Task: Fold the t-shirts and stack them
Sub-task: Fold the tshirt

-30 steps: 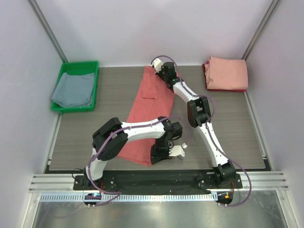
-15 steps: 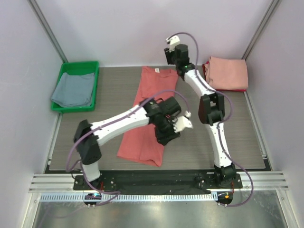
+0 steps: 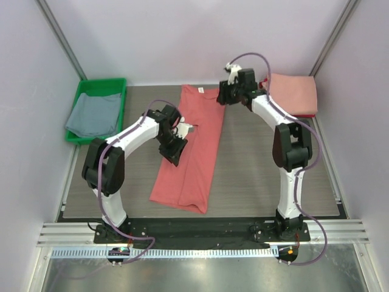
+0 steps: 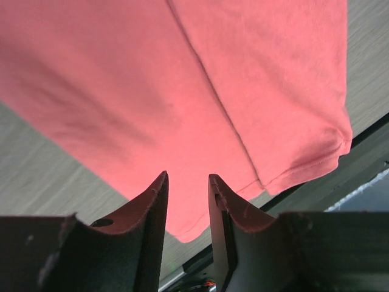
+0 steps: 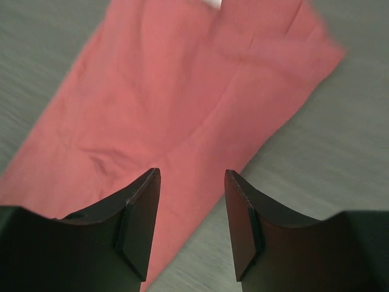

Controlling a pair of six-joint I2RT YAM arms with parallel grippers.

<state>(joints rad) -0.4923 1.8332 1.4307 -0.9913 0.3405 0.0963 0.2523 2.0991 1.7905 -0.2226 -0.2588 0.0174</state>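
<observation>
The coral-red t-shirt (image 3: 193, 146) lies flat in the middle of the table, folded lengthwise into a long strip with its collar at the back. My left gripper (image 3: 173, 153) hovers over the strip's left edge, jaws slightly apart and empty; in the left wrist view (image 4: 187, 176) the red cloth (image 4: 182, 91) and its hem lie below it. My right gripper (image 3: 225, 95) hovers at the strip's back right corner, open and empty; in the right wrist view (image 5: 191, 171) it is over the cloth's (image 5: 164, 97) edge. The pale pink t-shirt (image 3: 293, 93) lies folded at the back right. The grey-blue t-shirt (image 3: 92, 114) lies in the tray.
A green plastic tray (image 3: 120, 109) stands at the back left. A darker red edge (image 3: 262, 90) shows under the pink stack. Pale walls close the back and sides. The black rail (image 3: 200, 226) with the arm bases runs along the near edge.
Both grippers have let go of the red shirt, which now lies as a narrow strip. My left arm swung from its right side to its left edge. My right gripper rose toward the collar corner.
</observation>
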